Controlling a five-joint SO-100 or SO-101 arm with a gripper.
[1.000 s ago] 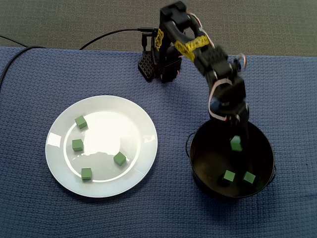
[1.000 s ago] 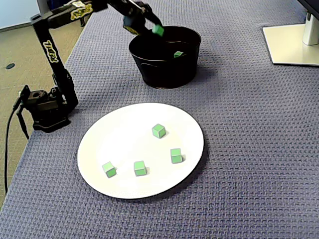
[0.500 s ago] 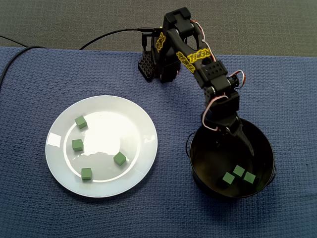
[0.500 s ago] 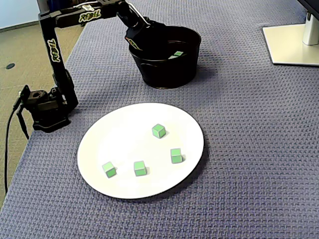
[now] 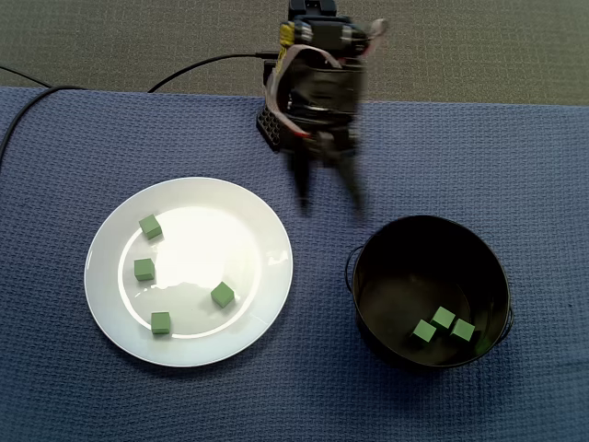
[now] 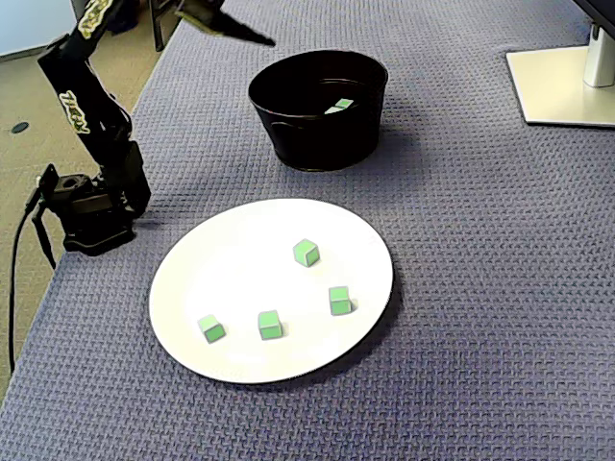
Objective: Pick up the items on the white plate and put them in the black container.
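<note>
In a fixed view from above, the claw (image 5: 331,203) hangs blurred at upper middle, spread wide and empty, between the plate (image 5: 262,230) at left and the black bowl (image 5: 361,276) at lower right. Four green cubes (image 5: 222,295) lie on the plate, and three more sit in the bowl. The plate looks glossy, so an off-centre descent would likely push a cube sliding instead of trapping it.

In the other fixed view, the claw (image 6: 252,36) is at top left, beside the bowl (image 6: 307,134). At the plate's (image 6: 240,259) lower left, two cubes (image 6: 270,325) lie near each other, so wide fingers may knock the neighbour.
</note>
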